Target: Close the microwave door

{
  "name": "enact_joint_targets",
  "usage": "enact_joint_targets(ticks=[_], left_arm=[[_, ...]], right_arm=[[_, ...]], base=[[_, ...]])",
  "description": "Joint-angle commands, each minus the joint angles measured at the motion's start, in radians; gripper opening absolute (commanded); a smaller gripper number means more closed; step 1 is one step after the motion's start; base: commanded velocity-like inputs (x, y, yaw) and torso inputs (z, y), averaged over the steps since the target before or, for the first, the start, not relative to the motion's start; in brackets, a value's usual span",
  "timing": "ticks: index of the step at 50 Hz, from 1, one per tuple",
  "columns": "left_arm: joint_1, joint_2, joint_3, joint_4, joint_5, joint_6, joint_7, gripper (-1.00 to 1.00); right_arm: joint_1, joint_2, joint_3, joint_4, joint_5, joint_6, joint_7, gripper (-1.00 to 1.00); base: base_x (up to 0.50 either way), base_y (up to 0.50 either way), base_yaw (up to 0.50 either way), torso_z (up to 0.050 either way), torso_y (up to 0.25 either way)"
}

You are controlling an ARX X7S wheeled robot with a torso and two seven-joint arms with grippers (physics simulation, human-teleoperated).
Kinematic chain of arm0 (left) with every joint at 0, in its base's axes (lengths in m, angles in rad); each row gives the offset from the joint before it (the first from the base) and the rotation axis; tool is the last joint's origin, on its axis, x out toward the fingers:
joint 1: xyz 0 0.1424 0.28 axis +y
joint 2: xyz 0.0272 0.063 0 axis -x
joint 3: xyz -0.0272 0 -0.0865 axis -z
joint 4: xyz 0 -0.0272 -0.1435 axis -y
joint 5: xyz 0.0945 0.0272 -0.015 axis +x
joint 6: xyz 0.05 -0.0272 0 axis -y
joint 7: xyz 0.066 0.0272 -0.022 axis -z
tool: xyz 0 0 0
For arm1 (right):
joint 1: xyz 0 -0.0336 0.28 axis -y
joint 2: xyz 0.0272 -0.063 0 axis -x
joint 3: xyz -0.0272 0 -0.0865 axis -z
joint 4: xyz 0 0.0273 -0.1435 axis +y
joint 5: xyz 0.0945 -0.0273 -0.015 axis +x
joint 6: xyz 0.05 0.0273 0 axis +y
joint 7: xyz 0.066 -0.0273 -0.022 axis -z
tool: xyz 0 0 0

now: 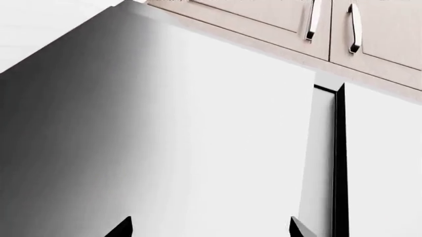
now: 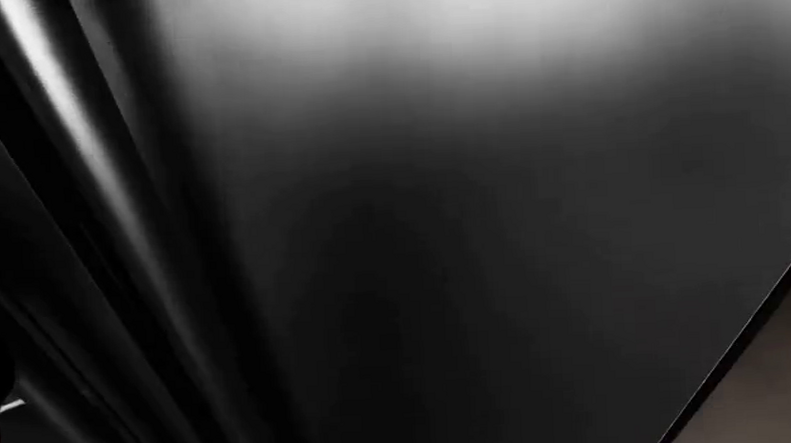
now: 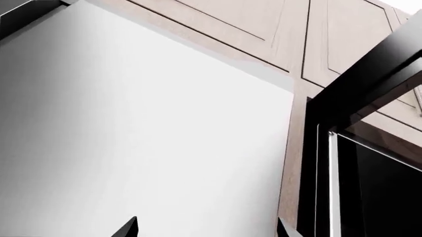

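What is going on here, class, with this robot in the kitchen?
A two-armed robot is working on shutting a microwave. Its head camera is filled by a dark glossy surface, too close to identify for certain. Both wrist cameras face a pale metal panel below wooden cupboards. The right wrist view shows a dark-framed door standing ajar. Both pairs of fingers are spread apart and hold nothing.

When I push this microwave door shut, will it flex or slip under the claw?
Probably stiff: in the head view the microwave door reads as one flat, dark panel. Its glossy sheen suggests a slick face, so a push could slide. It should swing rather than tip, though no hinge shows.
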Motion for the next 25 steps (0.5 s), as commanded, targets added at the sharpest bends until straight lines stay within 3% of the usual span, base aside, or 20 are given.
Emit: enact_joint_targets(ticks=[1,9,15,25], left_arm=[[-0.003,-0.007,0.006,-0.003,-0.006,0.009,-0.008,1.00],[-0.002,-0.012,0.008,-0.004,-0.012,0.015,-0.012,1.00],[0.005,-0.014,0.010,-0.002,-0.009,0.022,-0.009,1.00],[0.011,-0.018,0.014,-0.002,-0.009,0.031,-0.008,1.00]], right_arm=[[-0.001,0.004,-0.008,0.006,-0.003,-0.003,0.005,1.00],[0.003,0.007,-0.014,0.003,-0.007,0.000,0.003,1.00],[-0.002,0.012,-0.029,0.009,0.008,-0.002,0.023,1.00],[0.005,0.016,-0.038,0.019,0.017,-0.009,0.039,1.00]], base=[[0.00,0.00,0.00,0.000,0.000],[0.00,0.00,0.00,0.000,0.000],[0.50,0.00,0.00,0.000,0.000],[0.00,0.00,0.00,0.000,0.000]])
